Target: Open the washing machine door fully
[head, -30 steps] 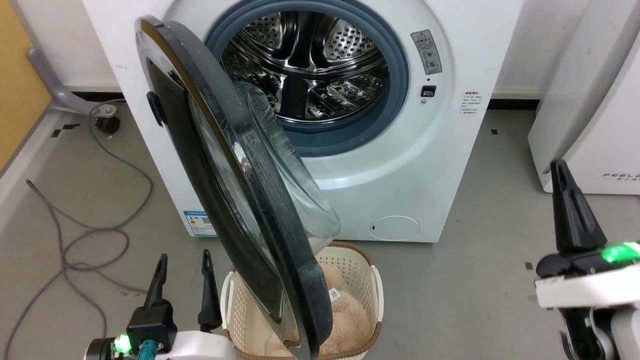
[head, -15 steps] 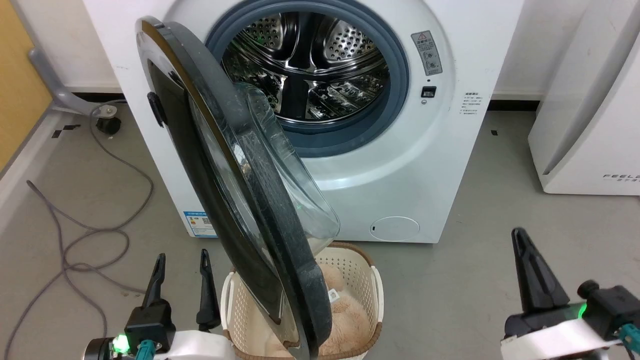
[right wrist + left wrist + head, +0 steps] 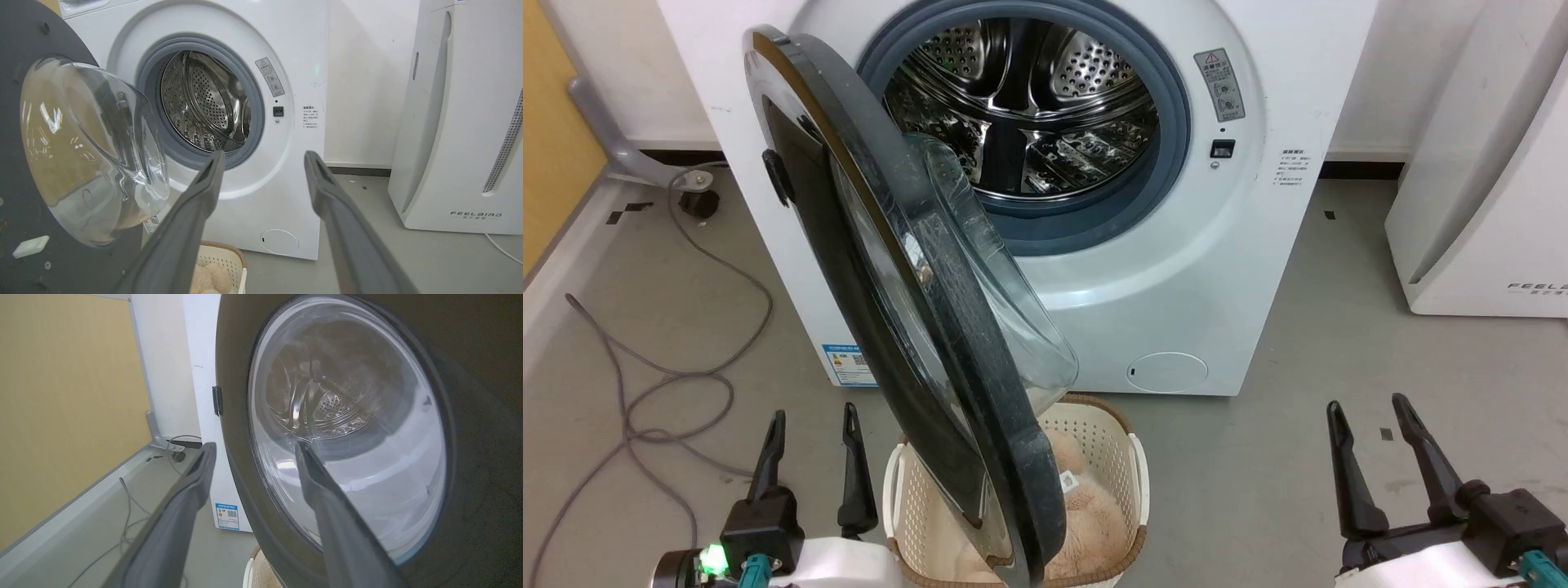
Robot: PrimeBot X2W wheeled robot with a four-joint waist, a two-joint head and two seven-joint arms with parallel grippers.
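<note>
The washing machine (image 3: 1176,269) is a white front-loader with its steel drum (image 3: 1029,106) exposed. Its door (image 3: 947,327), a black disc with a clear glass bowl, hangs from the left side and stands swung out about halfway toward me. My left gripper (image 3: 814,412) is open at the lower left, just left of the door's outer face and apart from it. In the left wrist view the left gripper (image 3: 256,445) points at the door (image 3: 351,416) from outside. My right gripper (image 3: 1366,403) is open at the lower right, holding nothing. From the right wrist, the right gripper (image 3: 264,153) faces the machine (image 3: 294,183) and the door's inner side (image 3: 81,143).
A cream laundry basket (image 3: 1131,457) with a beige plush thing inside sits on the floor under the door's lower edge. A grey cable (image 3: 686,376) loops over the floor at left. A white appliance (image 3: 1486,204) stands at right. A yellow panel (image 3: 547,122) lines the left.
My right gripper has come down from the right edge to the lower right and turned, so both its fingers now show apart. The left gripper barely moved. The door stayed put.
</note>
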